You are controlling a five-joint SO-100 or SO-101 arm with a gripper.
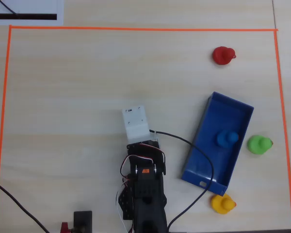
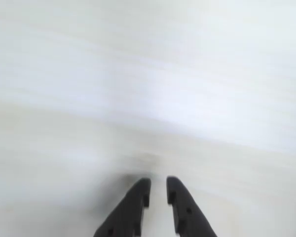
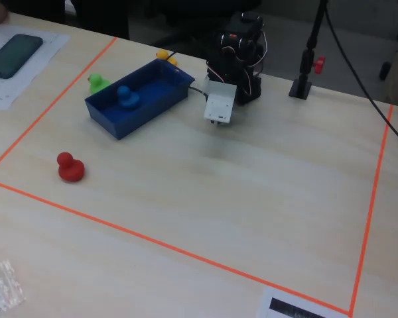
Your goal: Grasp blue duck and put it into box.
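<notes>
The blue duck [image 1: 227,139] sits inside the blue box [image 1: 233,102], near its middle; in the fixed view the duck [image 3: 126,97] also rests in the box [image 3: 146,114]. My arm is folded back near its base, left of the box in the overhead view. Its white wrist housing [image 1: 136,124] hides the fingers from above. In the wrist view my gripper [image 2: 158,183] points at bare, blurred table. Its jaws stand almost together with a narrow slit and nothing between them.
A red duck [image 1: 223,55] stands far from the box, a green duck [image 1: 259,144] beside its long wall, a yellow duck [image 1: 222,203] by its short end. Orange tape [image 1: 136,29] frames the work area. A black cable [image 1: 203,158] crosses the box's near corner.
</notes>
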